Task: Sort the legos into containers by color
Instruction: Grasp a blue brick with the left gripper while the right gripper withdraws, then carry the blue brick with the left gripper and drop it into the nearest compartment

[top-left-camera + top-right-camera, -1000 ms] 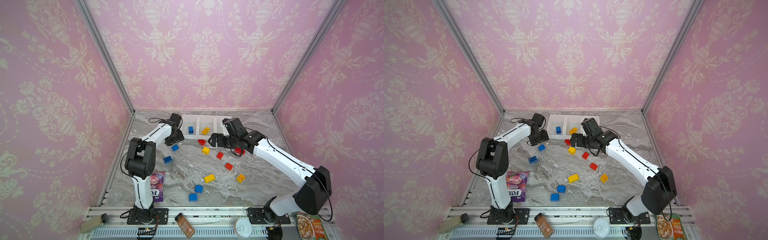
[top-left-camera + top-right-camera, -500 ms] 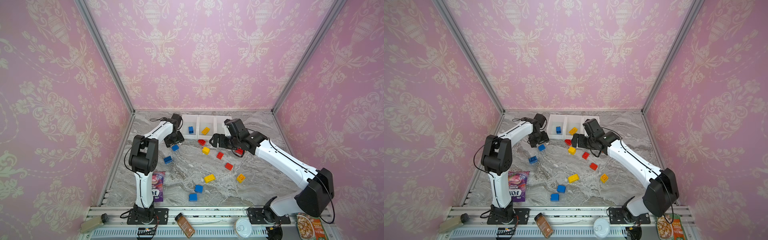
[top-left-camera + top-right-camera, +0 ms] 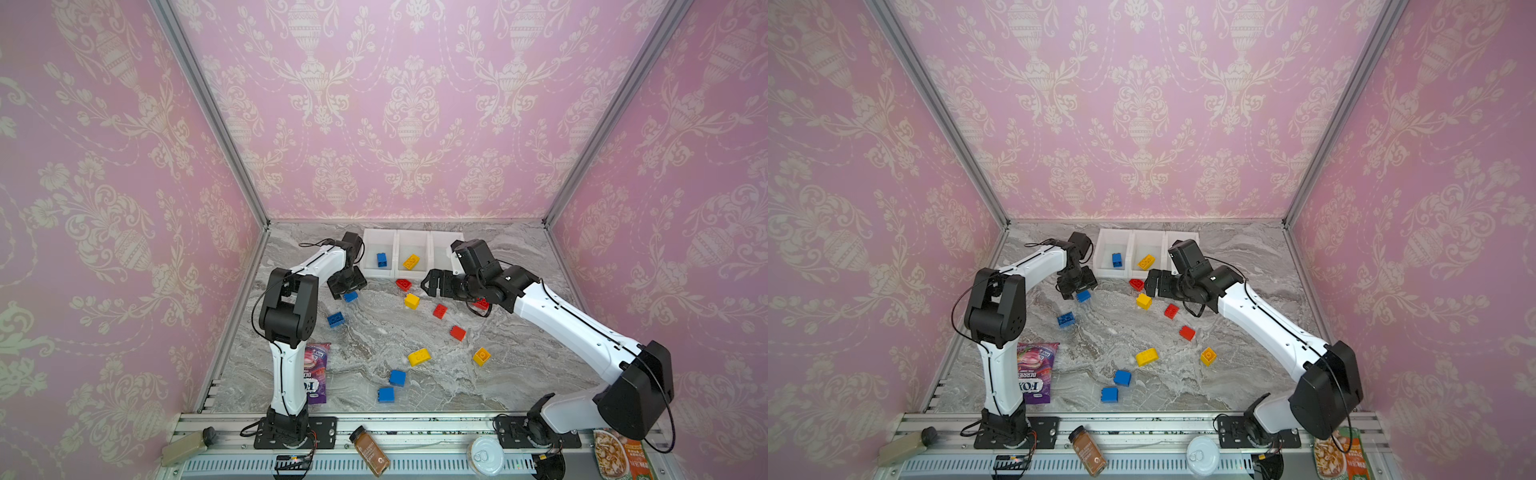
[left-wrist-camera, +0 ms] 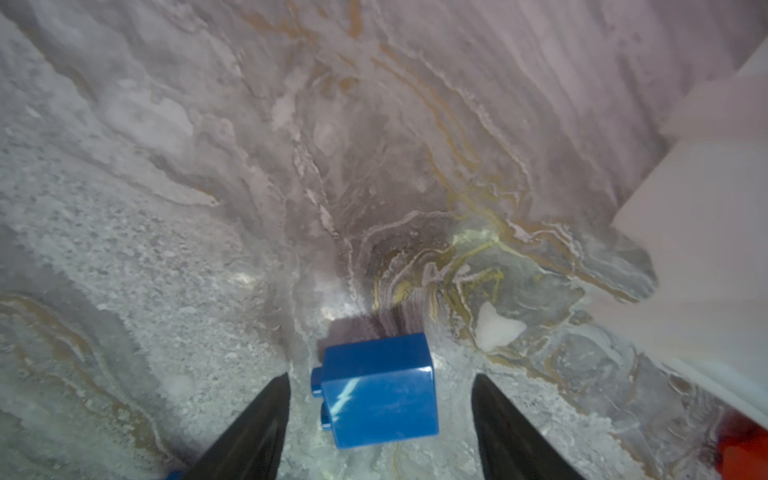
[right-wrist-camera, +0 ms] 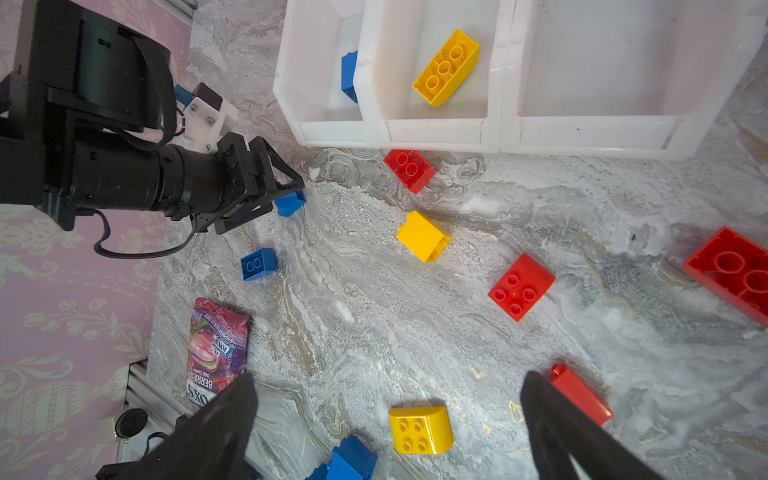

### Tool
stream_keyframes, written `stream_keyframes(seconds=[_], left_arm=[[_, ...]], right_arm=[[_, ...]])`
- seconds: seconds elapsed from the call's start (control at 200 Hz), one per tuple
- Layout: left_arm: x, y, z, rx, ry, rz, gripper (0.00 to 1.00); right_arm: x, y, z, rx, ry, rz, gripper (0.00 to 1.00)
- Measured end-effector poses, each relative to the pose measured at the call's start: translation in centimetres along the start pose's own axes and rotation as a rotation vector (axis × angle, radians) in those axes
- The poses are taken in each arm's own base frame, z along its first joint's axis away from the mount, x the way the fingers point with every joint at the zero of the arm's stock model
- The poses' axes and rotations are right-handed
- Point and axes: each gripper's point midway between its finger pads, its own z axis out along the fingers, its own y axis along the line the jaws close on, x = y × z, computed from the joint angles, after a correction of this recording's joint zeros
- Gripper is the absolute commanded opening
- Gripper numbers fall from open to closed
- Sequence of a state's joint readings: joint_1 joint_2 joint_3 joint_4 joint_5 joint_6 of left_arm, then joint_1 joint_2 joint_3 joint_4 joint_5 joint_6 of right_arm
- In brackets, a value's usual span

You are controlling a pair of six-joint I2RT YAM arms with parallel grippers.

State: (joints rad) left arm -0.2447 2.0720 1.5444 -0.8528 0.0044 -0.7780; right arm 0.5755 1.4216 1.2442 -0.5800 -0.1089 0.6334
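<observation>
Nearest the front edge of the desk (image 3: 519, 374) lay two blue legos (image 3: 386, 394), with two yellow legos (image 3: 419, 357) just behind them and red legos (image 3: 457, 333) scattered toward the middle, none of them sorted. Further back, toward the left edge, your left end effector (image 4: 381, 376) hung low with its fingers spread either side of a small blue brick (image 4: 378, 390). The brick lay on its side on the desk with a gap at each finger, so nothing was pinched yet. Its studs faced one finger. You would probably have done best to centre the brick between the fingers, settle low enough to catch its body rather than its upper edge, then close slowly so the studs did not make it twist or skid. Your right end effector (image 5: 388, 377) hovered over the middle of the desk, spread wide and empty, well apart from the left one. At the back edge stood the containers (image 3: 395, 249). The one toward the left edge held a stored blue brick (image 3: 382, 259), the middle one a yellow oblong brick (image 3: 411, 262), and the third showed no brick. The blue container sat near your target, so a short lift clearing its front wall looked sufficient.
</observation>
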Motion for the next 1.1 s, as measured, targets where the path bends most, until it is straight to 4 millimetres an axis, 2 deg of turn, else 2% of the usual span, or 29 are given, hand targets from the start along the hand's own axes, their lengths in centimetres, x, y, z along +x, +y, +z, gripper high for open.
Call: stream_keyframes(seconds=[0.09,0.345,0.595,1.101], left_arm=[[0.3,0.1,0.3,0.002,0.011,-0.009,0.61],[0.3,-0.1,0.4,0.012,0.009,-0.01,0.59],[0.3,-0.1,0.4,0.011,0.011,-0.01,0.48],[0.7,0.1,0.0,0.016,0.006,-0.007,0.42]], right_arm=[[0.0,0.0,0.0,0.001,0.001,0.001,1.0],[0.1,-0.4,0.2,0.007,0.004,0.02,1.0],[0.0,-0.2,0.2,-0.005,0.001,0.028,1.0],[0.2,-1.0,0.9,-0.016,0.007,0.069,1.0]])
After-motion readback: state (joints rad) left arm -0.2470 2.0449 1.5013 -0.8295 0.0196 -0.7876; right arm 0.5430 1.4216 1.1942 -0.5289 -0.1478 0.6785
